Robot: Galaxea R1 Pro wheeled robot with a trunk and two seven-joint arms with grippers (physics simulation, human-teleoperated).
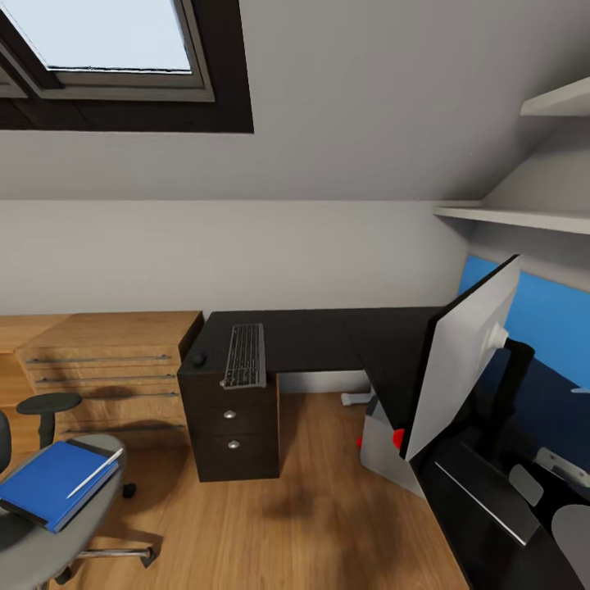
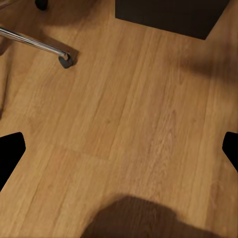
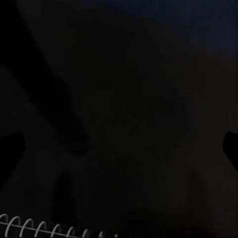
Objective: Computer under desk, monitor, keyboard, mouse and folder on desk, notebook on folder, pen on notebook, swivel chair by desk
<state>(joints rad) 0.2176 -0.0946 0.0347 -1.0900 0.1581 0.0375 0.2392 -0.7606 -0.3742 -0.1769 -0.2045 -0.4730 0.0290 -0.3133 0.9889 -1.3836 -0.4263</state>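
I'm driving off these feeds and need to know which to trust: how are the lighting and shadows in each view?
Head view: evenly lit and sharp, with soft shadows on the wooden floor below the desk. Left wrist view: bright, slightly soft, with a dark shadow patch on the floor at the frame edge. Right wrist view: nearly black, little readable except a faint spiral binding.

Dark L-shaped desk (image 1: 328, 336) across centre of head view, running toward lower right. Keyboard (image 1: 245, 355) on desk's left part, over drawer unit (image 1: 233, 426), near end jutting past front edge. Mouse (image 1: 199, 359) just left of keyboard, apart. Monitor (image 1: 463, 356) on desk's right wing, tilted. Wood floor (image 1: 328, 516) below; grey-white computer (image 1: 385, 447) on it under desk. Chair (image 1: 49, 524) at lower left; blue folder (image 1: 49, 483) on seat, pen (image 1: 95, 473) on folder. Spiral binding (image 3: 49, 229) at bottom edge of dark right wrist view.
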